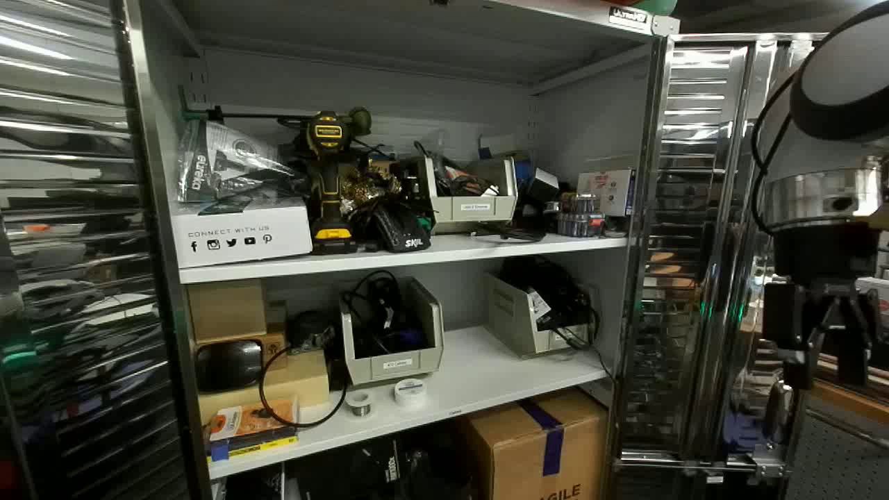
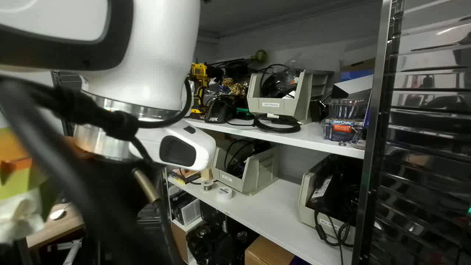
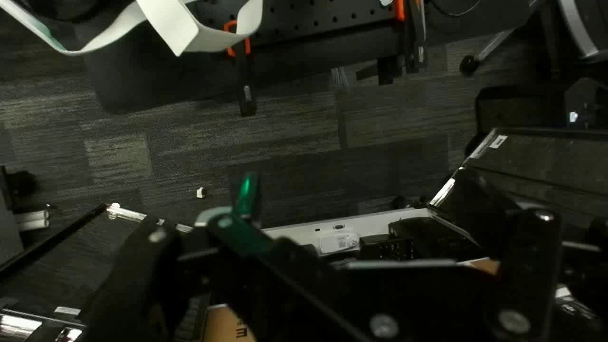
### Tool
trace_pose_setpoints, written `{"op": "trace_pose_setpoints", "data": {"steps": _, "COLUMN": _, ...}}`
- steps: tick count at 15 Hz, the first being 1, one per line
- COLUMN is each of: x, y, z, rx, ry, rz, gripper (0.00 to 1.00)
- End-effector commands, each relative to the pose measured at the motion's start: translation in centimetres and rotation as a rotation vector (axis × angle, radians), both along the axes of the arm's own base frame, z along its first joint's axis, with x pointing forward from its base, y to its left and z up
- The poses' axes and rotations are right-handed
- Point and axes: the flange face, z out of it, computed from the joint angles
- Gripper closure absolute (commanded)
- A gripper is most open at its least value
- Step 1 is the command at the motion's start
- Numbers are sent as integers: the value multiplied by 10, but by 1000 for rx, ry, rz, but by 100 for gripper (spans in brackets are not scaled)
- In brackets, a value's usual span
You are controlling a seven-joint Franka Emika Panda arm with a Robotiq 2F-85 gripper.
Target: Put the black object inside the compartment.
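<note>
The compartment, the wide upper bay, has a white shelf board (image 1: 472, 252), seen in both exterior views (image 2: 312, 137). A coiled black cable (image 1: 517, 235) lies at its front edge before a bin; it also shows in an exterior view (image 2: 278, 125). A black SKIL pouch (image 1: 403, 229) stands left of it. I cannot tell which black thing the task means. My gripper (image 1: 826, 364) hangs outside the unit, right of the open door, fingers apart with nothing visible between them. In the wrist view its dark parts (image 3: 370, 266) fill the lower half, blurred.
Upper bay: white box (image 1: 239, 236), yellow-black drill (image 1: 330, 180), bin of cables (image 1: 476, 208), battery packs (image 1: 580, 217). Lower bay: bins (image 1: 392, 364) and tape rolls (image 1: 410, 392). Ribbed metal doors (image 1: 69, 278) stand open on both sides (image 1: 660, 333). The wrist view shows carpet (image 3: 285, 142).
</note>
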Motion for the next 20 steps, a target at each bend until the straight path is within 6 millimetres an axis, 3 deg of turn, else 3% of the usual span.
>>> {"op": "trace_pose_setpoints", "data": {"steps": 1, "x": 0, "y": 0, "z": 1, "rx": 0, "ry": -2, "rz": 0, "gripper": 0}}
{"op": "trace_pose_setpoints", "data": {"steps": 13, "x": 4, "y": -1, "z": 1, "rx": 17, "ry": -10, "rz": -10, "gripper": 0}}
{"op": "trace_pose_setpoints", "data": {"steps": 17, "x": 30, "y": 10, "z": 0, "rx": -7, "ry": -75, "rz": -86, "gripper": 0}}
{"op": "trace_pose_setpoints", "data": {"steps": 20, "x": 68, "y": 30, "z": 7, "rx": -53, "ry": -149, "rz": -144, "gripper": 0}}
